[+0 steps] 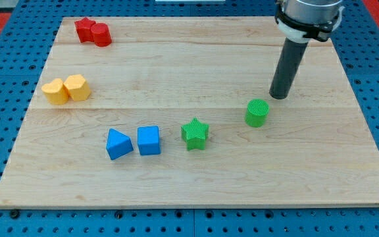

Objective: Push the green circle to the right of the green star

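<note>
I am looking down at the wooden surface (pixel 196 178), and my tip (pixel 279 97) is resting toward the far right, standing just behind and slightly right of the green circle (pixel 257 112). The two are sitting close together, though I cannot tell whether they are actually touching. This rig is carrying no jaws, only the straight dark rod, so nothing is being spread, pressed together or pinched.

The green circle is lying to the right of the green star (pixel 195 133) and a little farther back, with a clear gap of bare wood between them. The star is sitting near the middle of the surface, toward the near side.

To the left of the star, the blue cube (pixel 149 140) is sitting near it but apart, and the blue triangle (pixel 118 144) is lying just beside the cube on its left.

Well apart from these, at the left edge, two yellow blocks (pixel 66 89) are pressing against each other; the right one is looking roughly hexagonal and the left one like a heart, though I cannot be sure. In the far left corner, two red blocks (pixel 93 32) are sitting together, touching, their shapes too unclear to name.
</note>
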Controlling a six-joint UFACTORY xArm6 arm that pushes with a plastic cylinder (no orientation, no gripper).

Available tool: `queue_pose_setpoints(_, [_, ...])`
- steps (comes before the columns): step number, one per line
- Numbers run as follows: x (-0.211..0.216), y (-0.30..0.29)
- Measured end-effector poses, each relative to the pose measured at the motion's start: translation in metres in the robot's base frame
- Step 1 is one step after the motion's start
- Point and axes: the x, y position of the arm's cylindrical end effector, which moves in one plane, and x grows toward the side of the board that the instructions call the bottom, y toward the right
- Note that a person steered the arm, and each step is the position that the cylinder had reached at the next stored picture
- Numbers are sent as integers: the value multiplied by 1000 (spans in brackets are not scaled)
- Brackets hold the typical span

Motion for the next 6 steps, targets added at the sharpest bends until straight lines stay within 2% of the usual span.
queue_pose_setpoints(1, [14, -39])
queue_pose_setpoints(2, [39, -57])
queue_pose_setpoints(3, [44, -59])
queue_pose_setpoints(5, [48, -52])
queue_pose_setpoints(6, [24, -52])
